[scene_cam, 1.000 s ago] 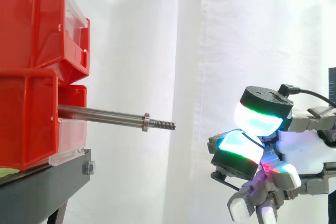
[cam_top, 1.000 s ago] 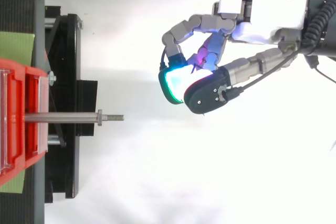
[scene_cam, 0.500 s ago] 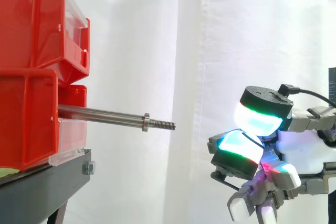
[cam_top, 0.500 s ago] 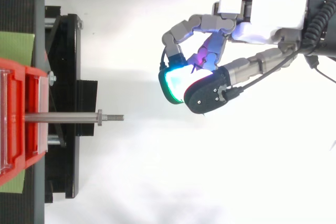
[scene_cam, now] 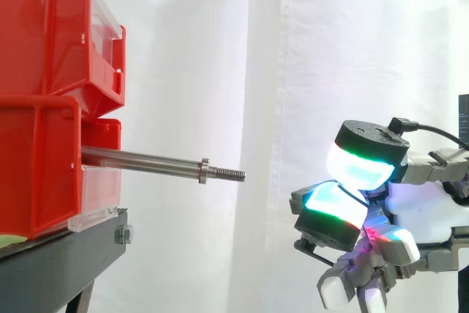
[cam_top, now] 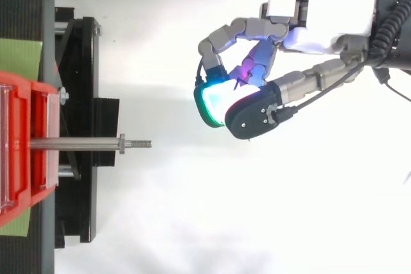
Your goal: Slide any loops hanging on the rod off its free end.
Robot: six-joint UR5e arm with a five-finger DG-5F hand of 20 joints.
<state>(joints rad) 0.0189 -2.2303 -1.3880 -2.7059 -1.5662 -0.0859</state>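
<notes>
A steel rod (scene_cam: 146, 160) sticks out level from the lower red bin (scene_cam: 37, 166), pointing right. It has a small collar and a threaded free end (scene_cam: 231, 174). Its shaft is bare from the bin to the tip, also in the top view (cam_top: 77, 143). My hand (scene_cam: 425, 210) hovers to the right of the free end and a little lower, well apart from it. Its fingers are curled, with the glowing green-cyan fingertips (scene_cam: 359, 170) pressed close together and nothing seen between them. From above, the hand (cam_top: 321, 24) lies right of the rod's line and off to one side.
Two red bins are stacked, the upper one (scene_cam: 51, 27) above the rod, on a black stand (scene_cam: 58, 262). A white curtain hangs behind. Open space lies between the rod tip and my hand.
</notes>
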